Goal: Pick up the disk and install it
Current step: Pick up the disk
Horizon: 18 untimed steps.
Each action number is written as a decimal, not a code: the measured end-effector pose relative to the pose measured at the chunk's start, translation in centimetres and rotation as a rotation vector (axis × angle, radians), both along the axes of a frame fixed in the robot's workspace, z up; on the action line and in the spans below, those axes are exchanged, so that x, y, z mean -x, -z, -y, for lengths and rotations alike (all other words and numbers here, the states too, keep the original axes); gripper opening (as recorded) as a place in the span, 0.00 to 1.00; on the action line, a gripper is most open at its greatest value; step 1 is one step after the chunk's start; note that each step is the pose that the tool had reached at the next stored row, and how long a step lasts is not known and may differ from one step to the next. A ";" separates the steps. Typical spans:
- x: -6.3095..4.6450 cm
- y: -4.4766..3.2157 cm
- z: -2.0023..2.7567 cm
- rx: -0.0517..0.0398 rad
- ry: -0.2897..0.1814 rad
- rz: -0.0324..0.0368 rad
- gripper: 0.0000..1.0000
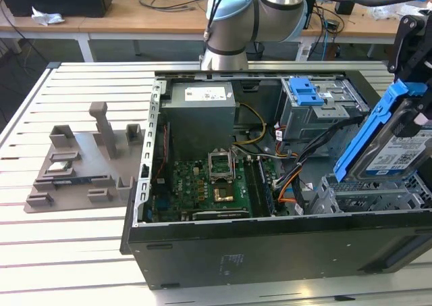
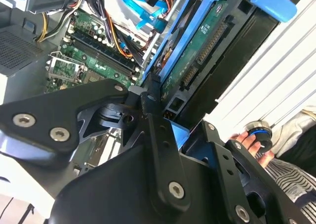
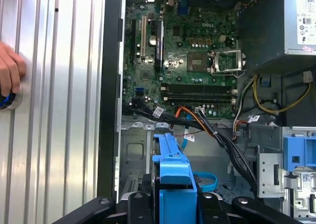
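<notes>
One disk [image 1: 398, 154] is gripped by the closed end effector [image 2: 177, 112] and is held tilted over the open computer case [image 1: 236, 248].

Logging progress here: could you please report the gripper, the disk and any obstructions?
Black gripper shut on silver metal disk with blue plastic rails, tilted over open dark computer case. Black cable bundle crosses case nearby. Person's hand on slatted metal table.

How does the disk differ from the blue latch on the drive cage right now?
The disk has a silver labelled body in blue rails; the blue latch is plastic alone. The disk hangs tilted above one end of the case; the latch sits on the drive cage inside. Both show bright blue plastic.
</notes>
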State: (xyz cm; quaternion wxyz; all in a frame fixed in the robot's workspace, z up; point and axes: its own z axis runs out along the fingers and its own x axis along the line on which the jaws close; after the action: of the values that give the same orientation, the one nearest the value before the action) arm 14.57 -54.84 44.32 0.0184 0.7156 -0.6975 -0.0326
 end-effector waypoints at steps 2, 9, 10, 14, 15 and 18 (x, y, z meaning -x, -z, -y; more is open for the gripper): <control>0.0 0.20 0.09 0.0000 0.000 0.0000 0.37; 0.8 0.44 0.15 -0.0001 0.000 0.0000 0.37; 0.9 0.46 0.15 -0.0001 0.000 0.0000 0.37; 0.7 0.74 0.11 0.0003 0.000 0.0000 0.37; 0.6 0.77 0.09 0.0000 0.000 0.0000 0.37; 0.3 0.79 0.09 -0.0002 0.000 0.0000 0.37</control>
State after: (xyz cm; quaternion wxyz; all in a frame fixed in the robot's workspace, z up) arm 14.24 -54.93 43.54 0.0183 0.7156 -0.6975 -0.0326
